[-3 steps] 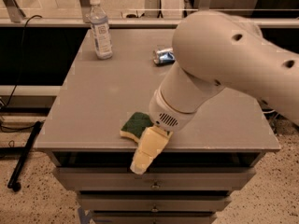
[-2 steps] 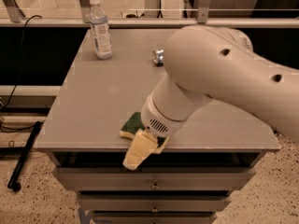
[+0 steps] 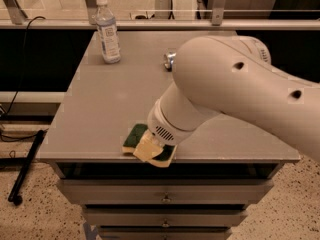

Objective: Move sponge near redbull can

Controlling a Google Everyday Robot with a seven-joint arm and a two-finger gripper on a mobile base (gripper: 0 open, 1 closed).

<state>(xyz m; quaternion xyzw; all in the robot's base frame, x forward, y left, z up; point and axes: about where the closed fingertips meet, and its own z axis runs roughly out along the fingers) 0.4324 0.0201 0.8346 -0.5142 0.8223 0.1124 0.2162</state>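
Arm (image 3: 240,89) has swung lower since a second ago, hiding most of the can (image 3: 169,60) at the far side of the bench (image 3: 110,109). Bottle (image 3: 107,31) stands in the far left corner. Sponge (image 3: 134,136) lies at the front edge, well apart from the can, with the claw (image 3: 148,150) down on top of it; can't tell if it's clenched or released. Risk: a weak hold drops the sponge off the edge, or that bulky arm bumps the can.

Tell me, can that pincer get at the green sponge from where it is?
Probably yes: the pincer sits right over the sponge at the table's front edge; the water bottle stands far off at the back.
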